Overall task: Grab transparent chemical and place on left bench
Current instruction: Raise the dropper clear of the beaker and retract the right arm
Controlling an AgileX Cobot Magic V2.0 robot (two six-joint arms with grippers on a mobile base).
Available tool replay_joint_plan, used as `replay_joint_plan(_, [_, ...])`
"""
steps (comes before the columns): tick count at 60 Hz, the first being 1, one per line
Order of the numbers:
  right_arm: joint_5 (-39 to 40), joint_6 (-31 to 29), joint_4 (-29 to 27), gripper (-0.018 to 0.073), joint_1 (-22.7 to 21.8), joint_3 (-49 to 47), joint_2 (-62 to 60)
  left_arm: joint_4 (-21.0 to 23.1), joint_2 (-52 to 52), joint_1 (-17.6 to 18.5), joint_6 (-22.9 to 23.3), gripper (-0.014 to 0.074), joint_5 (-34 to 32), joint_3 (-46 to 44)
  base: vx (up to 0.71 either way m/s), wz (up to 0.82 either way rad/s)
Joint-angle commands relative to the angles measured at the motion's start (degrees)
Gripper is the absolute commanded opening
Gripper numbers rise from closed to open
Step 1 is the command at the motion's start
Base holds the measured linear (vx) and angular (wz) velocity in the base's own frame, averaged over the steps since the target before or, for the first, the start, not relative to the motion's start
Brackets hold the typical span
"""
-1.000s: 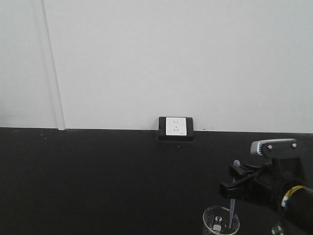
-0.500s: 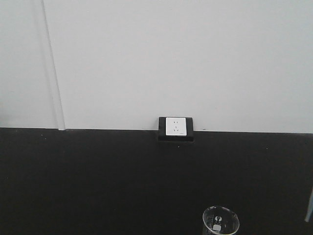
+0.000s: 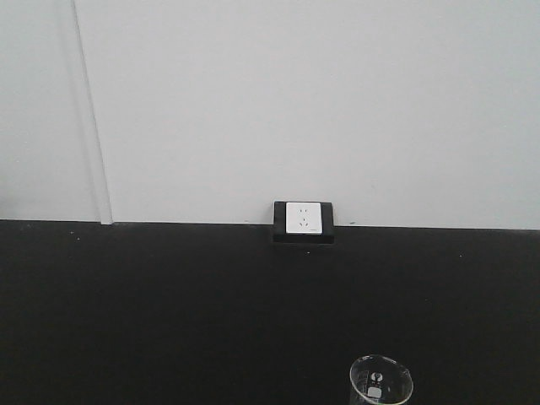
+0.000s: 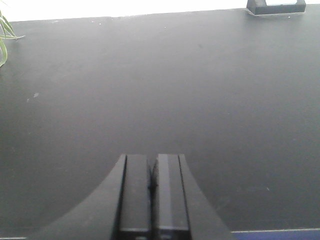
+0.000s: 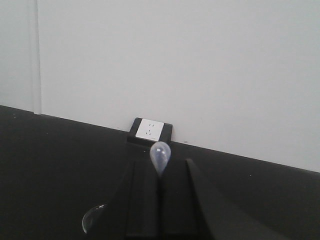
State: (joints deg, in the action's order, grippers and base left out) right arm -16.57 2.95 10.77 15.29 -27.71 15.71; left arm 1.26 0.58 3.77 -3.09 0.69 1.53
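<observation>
The transparent chemical (image 5: pixel 159 154) is a bluish-white dropper whose rounded bulb sticks up between the fingers of my right gripper (image 5: pixel 160 167), which is shut on it; its lower stem is hidden. The front view shows neither that gripper nor the dropper. The clear glass beaker (image 3: pixel 381 384) stands at the bottom edge of the front view, and its rim (image 5: pixel 92 219) shows low left of the right gripper. My left gripper (image 4: pixel 152 159) is shut on nothing above a matte black bench top (image 4: pixel 160 90). I cannot tell whether this is the left bench.
A black-framed white wall socket (image 3: pixel 304 219) sits where the bench meets the white wall (image 3: pixel 295 101). Green plant leaves (image 4: pixel 4 35) reach in at the far left of the left wrist view. A blue strip (image 4: pixel 280 232) shows below the bench's front edge.
The right gripper, holding the dropper over the beaker a second ago, has carried it out to the right and left the front view. The beaker has stayed in place.
</observation>
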Motion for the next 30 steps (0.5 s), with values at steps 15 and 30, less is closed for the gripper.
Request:
replay_joint_plan(15, [3.30,-0.14,1.20,-0.0003,-0.07,-1.44,0.04,0.04,1.10,0.10,0.45,-0.0003,-4.49,0.93,0.00,0.00])
replay_joint_plan(30, [3.26,-0.14,1.20,-0.0003,-0.07,-1.44,0.04,0.04,1.10,0.10,0.45,-0.0003,-4.49,0.93,0.00,0.00])
